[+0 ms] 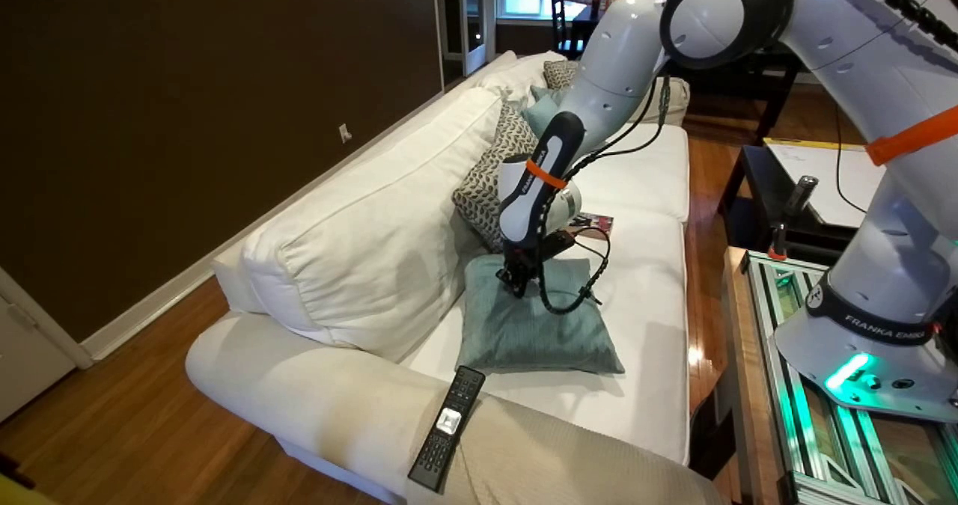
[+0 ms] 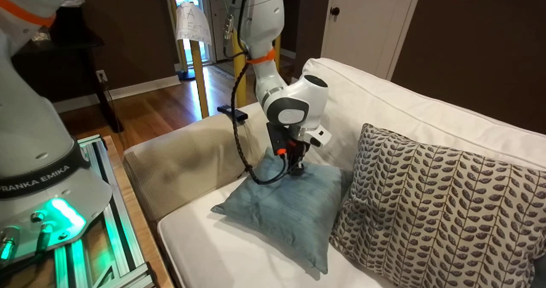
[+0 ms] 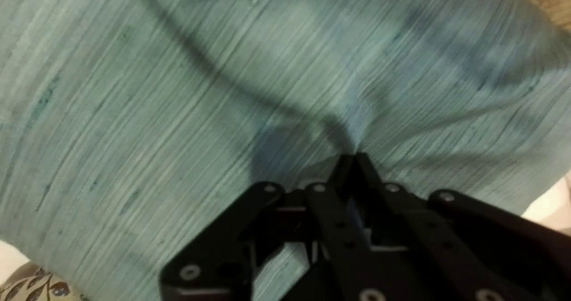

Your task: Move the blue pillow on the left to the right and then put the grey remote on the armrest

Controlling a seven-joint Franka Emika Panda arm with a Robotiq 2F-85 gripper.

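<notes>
Pinching cloth between fingertips that meet, the black two-finger gripper points down into the plain, square, teal-blue fabric pillow; in the wrist view creases fan out from the pinch. The teal-blue fabric pillow lies on the white sofa seat just beside the broad, rounded, cream-white upholstered armrest; whether they touch I cannot tell. Being square, it shows no clear long axis; it lies nearly flat, one edge facing the armrest at a slight skew and one corner pointing toward the armrest's front end. On top of the armrest rests a long, slim black remote, its long axis across the armrest's width, one end toward the seat. Farther from the armrest than the teal-blue fabric pillow, a grey-and-white leaf-patterned fabric pillow leans on the white cushioned backrest. In an exterior view, a flat, colourfully printed item, partly hidden, lies on the seat, also farther from the armrest, and a second teal pillow sits well apart from the armrest.
</notes>
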